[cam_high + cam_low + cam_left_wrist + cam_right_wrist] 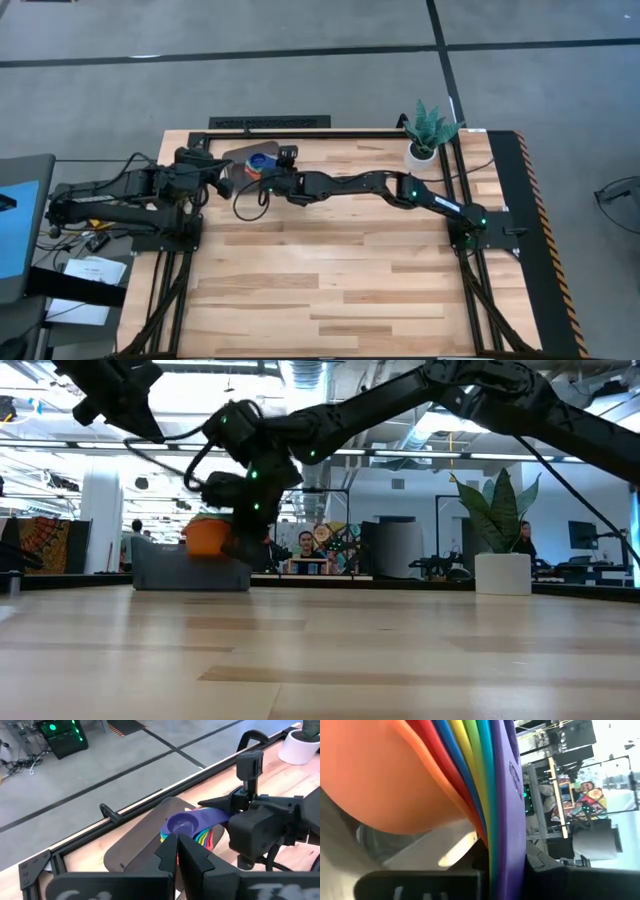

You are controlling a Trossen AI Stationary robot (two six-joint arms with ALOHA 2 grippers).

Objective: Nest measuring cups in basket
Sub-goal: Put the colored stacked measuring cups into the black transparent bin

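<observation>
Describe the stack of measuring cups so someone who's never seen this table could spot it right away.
Start at the wooden table's far edge, left of the white plant pot, and find the dark grey-brown rectangular basket. Over it, the right gripper holds the nested plastic measuring cups by their handles. They are the only rainbow-coloured thing there, purple-blue on top.

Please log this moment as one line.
right gripper: holds nested cups over basket | left gripper: shut, beside basket
</observation>
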